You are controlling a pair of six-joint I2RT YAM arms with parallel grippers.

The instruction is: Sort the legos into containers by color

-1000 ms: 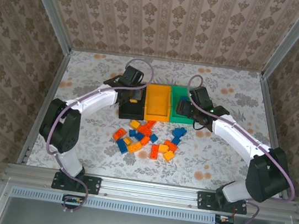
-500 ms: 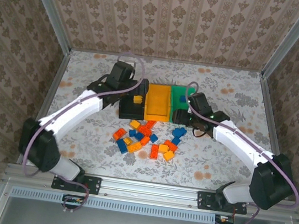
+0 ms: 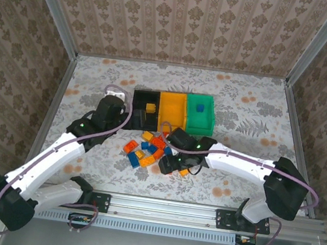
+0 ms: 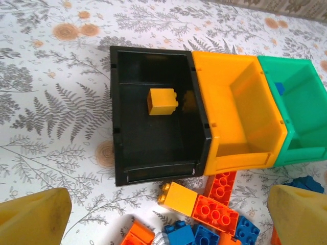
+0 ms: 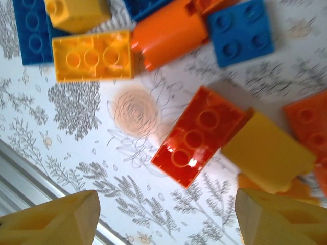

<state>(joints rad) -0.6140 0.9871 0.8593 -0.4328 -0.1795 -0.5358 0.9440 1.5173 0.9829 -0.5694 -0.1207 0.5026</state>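
The black plastic bin point(image 4: 153, 148), orange-yellow plastic bin point(image 4: 225, 117) and green plastic bin point(image 4: 301, 117) look smooth with a soft sheen. The red plastic toy brick point(image 5: 196, 135) is properly glossy. The fern-print counter point(image 4: 56, 102) looks matt, and the silver metal rail point(image 3: 157, 208) looks brushed.

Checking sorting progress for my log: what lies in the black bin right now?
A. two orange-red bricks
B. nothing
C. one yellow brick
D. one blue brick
C: the left wrist view looks straight into the black bin, and a single yellow brick lies on its floor, with no other brick inside.
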